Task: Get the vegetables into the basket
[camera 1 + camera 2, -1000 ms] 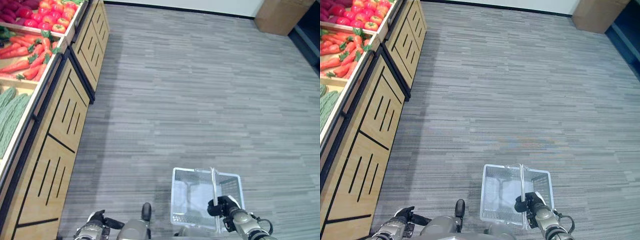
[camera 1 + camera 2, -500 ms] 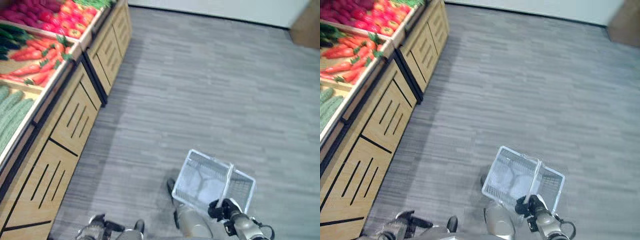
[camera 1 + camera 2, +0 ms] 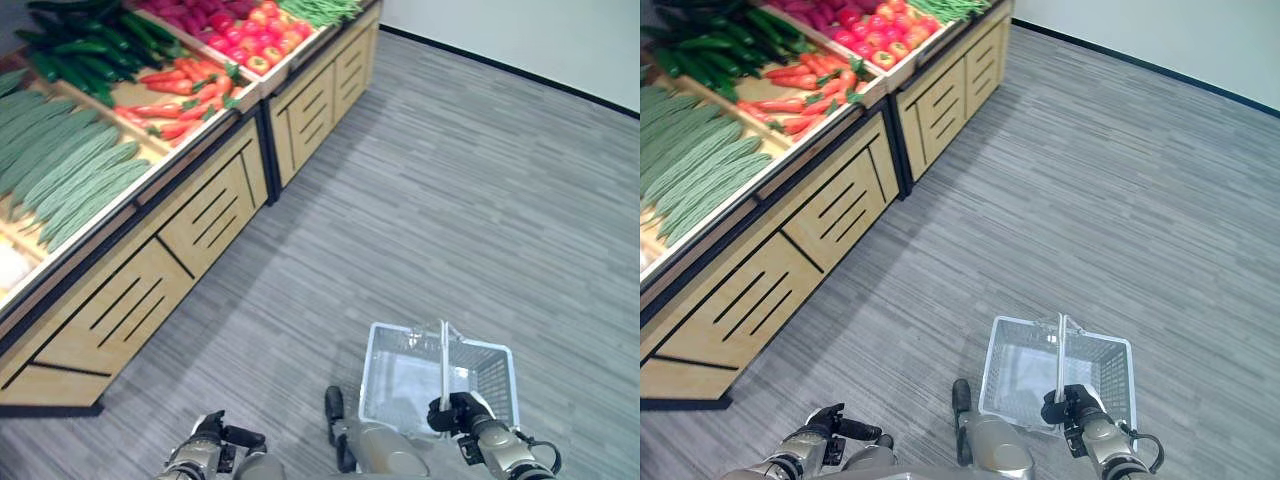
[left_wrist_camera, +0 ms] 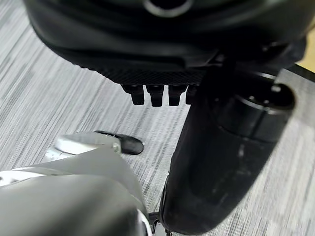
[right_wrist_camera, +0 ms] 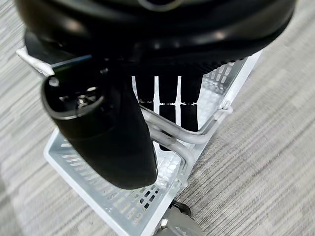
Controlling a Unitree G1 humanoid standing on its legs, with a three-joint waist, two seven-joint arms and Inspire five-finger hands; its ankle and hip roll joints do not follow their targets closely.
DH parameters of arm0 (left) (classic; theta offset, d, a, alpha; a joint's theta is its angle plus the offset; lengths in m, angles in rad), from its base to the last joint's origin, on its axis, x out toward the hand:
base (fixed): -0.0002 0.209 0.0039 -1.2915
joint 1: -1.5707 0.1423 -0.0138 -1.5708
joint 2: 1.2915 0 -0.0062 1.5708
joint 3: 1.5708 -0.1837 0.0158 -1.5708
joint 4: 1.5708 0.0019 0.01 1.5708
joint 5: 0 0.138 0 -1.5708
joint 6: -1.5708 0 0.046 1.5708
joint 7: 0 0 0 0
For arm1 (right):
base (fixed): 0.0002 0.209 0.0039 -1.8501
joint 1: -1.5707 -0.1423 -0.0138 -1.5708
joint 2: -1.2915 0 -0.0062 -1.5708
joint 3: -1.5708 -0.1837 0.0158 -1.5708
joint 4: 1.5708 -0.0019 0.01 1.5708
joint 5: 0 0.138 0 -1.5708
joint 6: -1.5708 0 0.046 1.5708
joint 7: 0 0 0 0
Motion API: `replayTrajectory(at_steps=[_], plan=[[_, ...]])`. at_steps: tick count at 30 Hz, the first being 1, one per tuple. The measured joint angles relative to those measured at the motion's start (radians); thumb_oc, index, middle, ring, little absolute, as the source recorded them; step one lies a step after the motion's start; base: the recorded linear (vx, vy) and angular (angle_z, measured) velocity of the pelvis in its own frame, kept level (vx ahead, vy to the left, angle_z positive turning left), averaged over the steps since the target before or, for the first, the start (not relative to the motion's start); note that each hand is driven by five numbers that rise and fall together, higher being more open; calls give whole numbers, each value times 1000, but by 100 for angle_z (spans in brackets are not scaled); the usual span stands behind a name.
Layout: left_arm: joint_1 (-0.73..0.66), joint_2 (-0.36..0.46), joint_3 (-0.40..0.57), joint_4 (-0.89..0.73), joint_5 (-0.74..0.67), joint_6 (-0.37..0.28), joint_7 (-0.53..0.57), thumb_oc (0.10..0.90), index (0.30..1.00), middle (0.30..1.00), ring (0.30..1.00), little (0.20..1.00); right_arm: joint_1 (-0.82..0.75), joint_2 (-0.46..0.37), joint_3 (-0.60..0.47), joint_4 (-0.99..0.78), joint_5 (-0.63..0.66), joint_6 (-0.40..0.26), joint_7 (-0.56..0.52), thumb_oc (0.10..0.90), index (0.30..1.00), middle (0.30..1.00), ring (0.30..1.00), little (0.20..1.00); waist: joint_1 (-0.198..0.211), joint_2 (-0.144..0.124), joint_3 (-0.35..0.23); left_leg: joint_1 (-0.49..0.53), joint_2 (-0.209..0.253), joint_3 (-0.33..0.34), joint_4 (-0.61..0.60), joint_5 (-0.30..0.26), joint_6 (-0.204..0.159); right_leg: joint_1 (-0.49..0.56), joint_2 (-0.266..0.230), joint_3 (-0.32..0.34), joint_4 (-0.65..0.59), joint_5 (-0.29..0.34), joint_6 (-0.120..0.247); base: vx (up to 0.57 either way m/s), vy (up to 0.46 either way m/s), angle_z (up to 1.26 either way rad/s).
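Basket [image 3: 440, 385] hangs from the right hand [image 3: 462, 415], whose fingers [image 5: 167, 96] are curled round the white handle [image 3: 443, 360], so it rides low and level beside the robot, mouth up and ready to receive. It looks empty through the mesh, though the far corner under the fingers is hard to read.

Vegetables lie well apart from those fingers, off to the robot's left in a wooden produce stand [image 3: 210, 210] with slatted front panels. Pale green gourds [image 3: 70, 170] fill the nearest bin, carrots [image 3: 180, 95] the next, dark cucumbers [image 3: 90, 45] behind them, and red apples [image 3: 245, 25] further along. Sorted bins, each tilted toward the aisle, keep every kind within easy reach from the floor.

Left hand [image 3: 215, 445] hangs low by the robot's side, fingers relaxed and holding nothing, free for picking. Nothing has gone into the basket yet, I judge; closing on the stand comes first.
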Motion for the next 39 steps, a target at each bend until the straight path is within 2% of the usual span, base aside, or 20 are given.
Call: replayTrajectory(at_steps=[6, 8, 9, 10, 11, 12, 13, 15, 17, 18, 19, 20, 22, 23, 24, 25, 28, 36, 38, 39], plan=[[-6, -10, -2, -15, -30, 1, 1, 900, 1000, 1000, 1000, 1000, -12, -19, 20, -5, -2, -2, 2, 400, 300, 300, 300, 300, 34, 34, -11, -59, 20, 7, -27, 6, 2, -29, 0, -70, 24, -9, -8, 62, -86, 71], [-4, -13, -7, -26, -30, 1, 0, 900, 1000, 1000, 1000, 1000, -7, -27, 20, -8, -2, -2, 2, 400, 300, 300, 300, 300, 33, 49, -16, -75, 32, 17, -46, -42, 72, -35, 1, -96, 28, -9, -8, 14, -26, 69], [-7, -11, -7, -32, -30, 1, 0, 900, 1000, 1000, 1000, 1000, -2, -25, 24, -13, -2, -2, 0, 400, 300, 300, 300, 300, 42, 44, -16, -86, 34, 32, -54, -50, 75, -39, -7, -99, 26, -12, -4, 12, -8, 77], [8, -18, -5, -43, -32, 0, 0, 900, 1000, 1000, 1000, 1000, -4, -32, 29, -28, -3, -6, 1, 400, 300, 300, 300, 300, 66, 68, -18, -134, 55, 68, -53, -73, 149, -74, -6, -104, 69, -24, 32, 10, -9, 75], [11, -15, -6, -58, -32, -2, 3, 900, 1000, 1000, 1000, 1000, 3, -27, 19, -33, 1, -12, -5, 400, 300, 300, 300, 300, 62, 57, -25, -158, 61, 87, -52, -84, 98, -124, -14, -79, 221, -98, -16, 4, -2, 104], [13, 2, -6, -64, -32, -3, 2, 900, 1000, 1000, 1000, 1000, 15, -14, 6, -42, 3, -8, -4, 400, 300, 300, 300, 300, 48, 24, -32, -173, 32, 107, -62, -91, 91, -120, -51, -58, 249, -168, 11, 0, -3, 122], [8, 5, -3, -67, -35, -3, 2, 900, 1000, 1000, 1000, 1000, 13, -10, 8, -33, 0, -4, -1, 400, 300, 300, 300, 300, 51, -1, -26, -179, 29, 167, -61, -42, 53, -115, -85, -81, 215, -161, 9, -3, -4, 114], [10, 7, 7, -64, -49, 1, 2, 900, 1000, 1000, 1000, 1000, 9, -20, 12, -40, -8, -9, 2, 400, 300, 300, 300, 300, 53, -3, -25, -164, 15, 260, -27, -22, 34, -81, -103, -91, 140, -153, 21, 4, -3, 63], [22, -1, 5, -56, -47, 9, 4, 900, 1000, 1000, 1000, 1000, 4, -29, 12, -42, -9, -8, 3, 400, 300, 300, 300, 300, 44, 20, -34, -104, 23, 363, -36, -25, 70, -59, -108, -118, 115, -138, 35, -15, -13, 59], [25, -10, -1, -58, -46, 11, 4, 900, 1000, 1000, 1000, 1000, 14, -36, 9, -38, -8, -6, -2, 400, 300, 300, 300, 300, 39, 43, -38, -75, 39, 431, -67, 6, 72, -53, -120, -144, 120, -119, 41, -39, -27, 89], [28, -14, -8, -66, -46, 13, 3, 900, 1000, 1000, 1000, 1000, 16, -34, 8, -38, -8, -2, 2, 400, 300, 300, 300, 300, 46, 33, -27, -83, 40, 499, -74, 35, 112, -40, -143, -148, 118, -104, 61, -75, -45, 83], [35, -14, -8, -69, -48, 13, 2, 900, 1000, 1000, 1000, 1000, 17, -33, 7, -41, -8, -4, 2, 400, 300, 300, 300, 300, 49, 30, -29, -86, 38, 520, -78, 39, 117, -38, -147, -147, 114, -102, 63, -53, -33, 65], [25, -8, -10, -73, -41, 17, 3, 900, 1000, 1000, 1000, 1000, 38, -25, 5, -44, -8, -4, -2, 400, 300, 300, 300, 300, 32, 20, -27, -100, 46, 638, -74, 20, 147, -6, -183, -196, 66, -94, 75, -36, 4, 108], [14, -5, -11, -81, -25, 18, 2, 900, 1000, 1000, 1000, 1000, 44, -24, 4, -38, -8, 2, 2, 400, 300, 300, 300, 300, 22, 10, -24, -105, 39, 694, -79, 28, 127, 8, -211, -204, 44, -76, 90, -11, 22, 107], [26, -12, -10, -83, -18, 22, -3, 900, 1000, 1000, 1000, 1000, 40, -27, 4, -36, -9, 5, 1, 400, 300, 300, 300, 300, 24, 23, -28, -99, 37, 704, -95, 72, 113, 9, -214, -200, 40, -46, 102, 63, 63, 41], [43, -15, -4, -82, -19, 26, -5, 900, 1000, 1000, 1000, 1000, 38, -24, 8, -39, -18, 4, 2, 400, 300, 300, 300, 300, 26, 29, -28, -79, 35, 719, -95, 109, 71, 37, -217, -195, 11, -35, 120, 75, 97, -11], [70, 8, 1, -79, 13, 26, -3, 900, 1000, 1000, 1000, 1000, 47, 50, 9, -8, -38, 9, 4, 400, 300, 300, 300, 300, 19, -8, -57, 2, -24, 751, -164, 121, 76, 121, -259, -180, -91, 31, 159, 77, 127, -21], [70, 34, 1, -78, 14, 29, -2, 900, 1000, 1000, 1000, 1000, 25, 62, 47, 5, -48, 11, 7, 400, 300, 300, 300, 300, 54, -47, -76, 8, -39, 750, -146, 95, 78, 127, -268, -178, -88, 28, 165, 34, 107, -5], [77, 36, 8, -63, 12, 28, -3, 900, 1000, 1000, 1000, 1000, 31, 74, 42, 18, -48, 6, 6, 400, 300, 300, 300, 300, 62, -77, -77, -7, -66, 730, -110, 52, 103, 110, -291, -170, -46, 21, 183, 42, 325, -5], [64, 27, 29, -59, 7, 21, -5, 900, 1000, 1000, 1000, 1000, 22, 70, 24, 23, -48, 2, 2, 400, 300, 300, 300, 300, 70, -85, -71, -51, -109, 714, -21, -6, 176, 65, -324, -145, 26, 15, 192, 30, 222, -26]])
